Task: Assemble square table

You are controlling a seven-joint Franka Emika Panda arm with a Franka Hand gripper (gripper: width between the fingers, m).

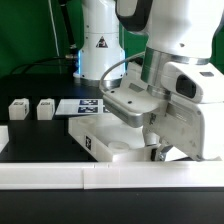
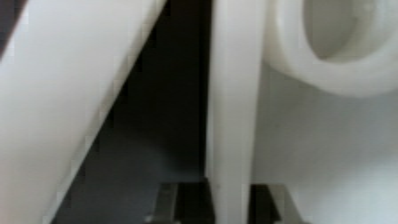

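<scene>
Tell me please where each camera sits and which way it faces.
Exterior view: off the arm, outside the border rail, facing across the table toward the robot base; the arm and tool at the square slab show.
Wrist view: on the wrist, looking along the tool at the slab's edge and a round socket; only two dark fingertips show.
Shared: the slab and the tool.

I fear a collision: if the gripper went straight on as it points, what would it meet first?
Probably the black table under the square tabletop: the wrist view shows its white edge between the fingers of the gripper. They hold it.
</scene>
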